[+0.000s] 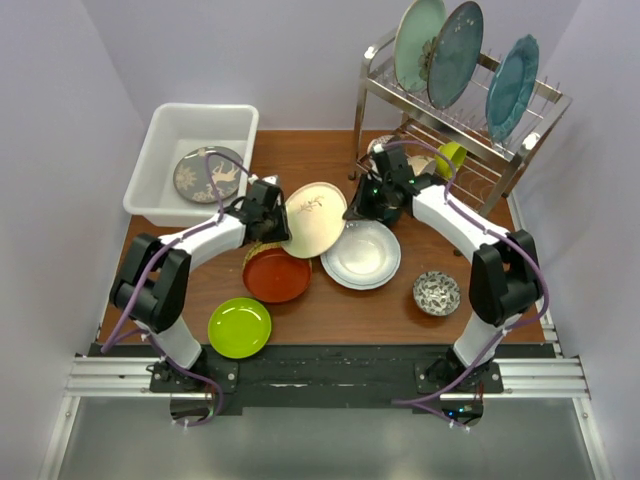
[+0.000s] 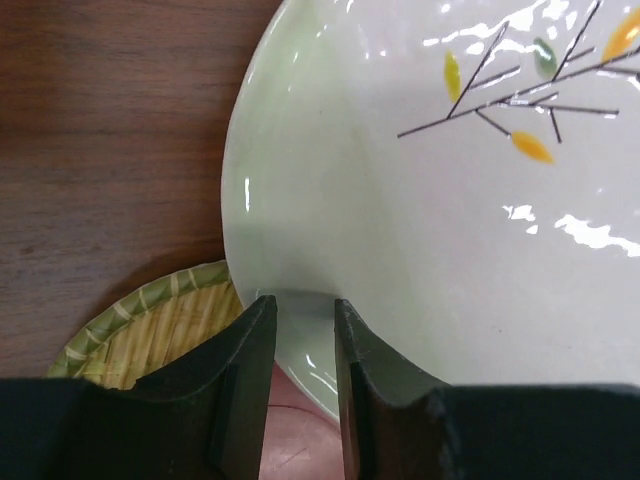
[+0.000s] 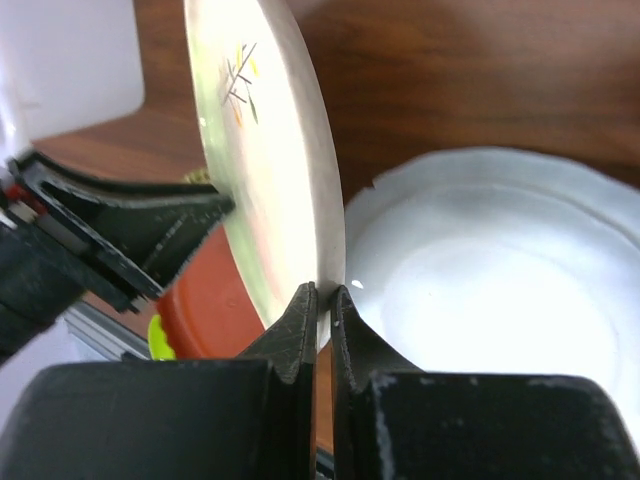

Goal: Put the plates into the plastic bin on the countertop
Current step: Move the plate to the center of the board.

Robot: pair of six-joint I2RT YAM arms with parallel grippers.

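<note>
The cream plate with a twig pattern stands tilted on edge over the countertop. My right gripper is shut on its right rim. My left gripper is open, its fingertips at the plate's face near the lower rim, not clamping it. Below lie the red-brown plate, the woven yellow plate, the white plate and the lime green plate. The grey deer-pattern plate lies in the white plastic bin at the back left.
A steel wire rack at the back right holds three large teal and blue-grey plates. A small patterned bowl sits near the right arm. Walls close in on both sides and behind.
</note>
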